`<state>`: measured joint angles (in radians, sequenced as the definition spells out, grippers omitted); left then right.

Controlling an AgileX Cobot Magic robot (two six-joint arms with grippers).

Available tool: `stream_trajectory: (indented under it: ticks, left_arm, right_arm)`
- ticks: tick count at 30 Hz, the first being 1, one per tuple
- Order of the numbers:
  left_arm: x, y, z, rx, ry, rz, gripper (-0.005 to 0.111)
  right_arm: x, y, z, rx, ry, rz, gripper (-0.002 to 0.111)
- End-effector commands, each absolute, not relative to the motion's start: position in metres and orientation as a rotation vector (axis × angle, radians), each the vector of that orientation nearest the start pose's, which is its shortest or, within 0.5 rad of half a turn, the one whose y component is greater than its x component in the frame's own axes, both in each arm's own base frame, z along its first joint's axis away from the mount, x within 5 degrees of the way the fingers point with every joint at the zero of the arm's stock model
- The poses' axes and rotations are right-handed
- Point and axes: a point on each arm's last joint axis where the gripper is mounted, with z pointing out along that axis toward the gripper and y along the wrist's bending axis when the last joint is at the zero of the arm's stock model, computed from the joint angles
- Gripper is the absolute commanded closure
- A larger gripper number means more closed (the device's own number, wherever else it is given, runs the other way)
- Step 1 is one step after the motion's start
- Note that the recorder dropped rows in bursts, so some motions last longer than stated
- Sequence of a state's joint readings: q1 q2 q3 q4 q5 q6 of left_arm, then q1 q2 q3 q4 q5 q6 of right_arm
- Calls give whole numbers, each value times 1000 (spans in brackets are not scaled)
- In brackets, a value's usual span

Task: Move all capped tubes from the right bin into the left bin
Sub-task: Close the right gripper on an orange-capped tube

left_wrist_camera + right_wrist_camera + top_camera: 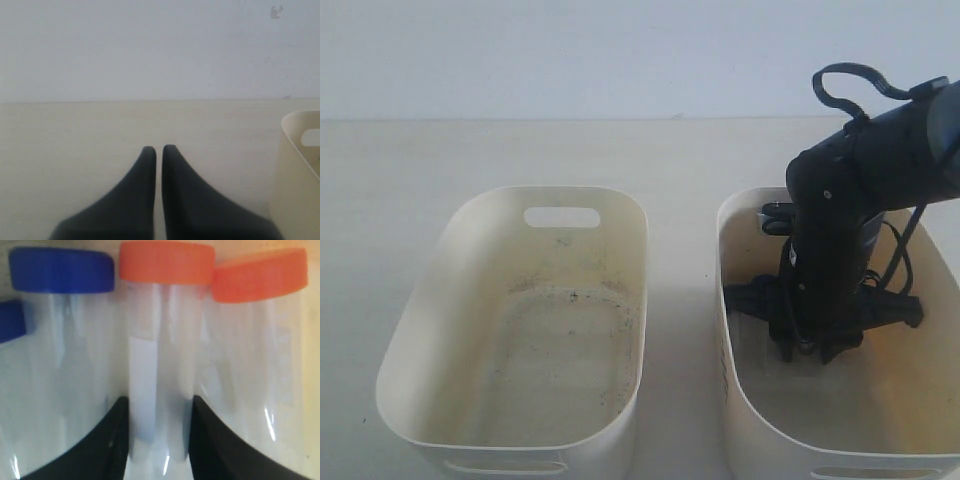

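The left end effector point(159, 150) hangs over the worktop point(75, 130), its fingers point(142, 190) pressed nearly together with nothing between them. The left bin point(415, 320) stands beside the right bin point(740, 330), apart from it. The right end effector point(815, 352) is down inside the right bin. Its wrist view shows, side by side, a blue cap point(10, 320), a blue-capped tube point(60, 340), an orange-capped tube point(160, 340) and a second orange-capped tube point(255, 350). The fingers flank the first orange-capped tube; whether they clamp it I cannot tell.
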<state>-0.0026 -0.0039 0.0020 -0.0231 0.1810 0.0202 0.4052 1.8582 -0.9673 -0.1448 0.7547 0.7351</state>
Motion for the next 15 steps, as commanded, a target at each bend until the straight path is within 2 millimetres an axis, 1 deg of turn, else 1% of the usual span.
stream_trajectory:
  ticks: [1, 5, 15]
  left_arm:
    - [56, -1, 197, 3, 1658, -19, 103]
    - [56, -1, 197, 3, 1658, -19, 103]
    - [56, -1, 197, 3, 1658, -19, 103]
  right_arm:
    - [287, 109, 129, 316, 3058, -151, 108]
    - [284, 108, 147, 320, 3028, -130, 108]
    - [267, 97, 205, 309, 2930, -108, 108]
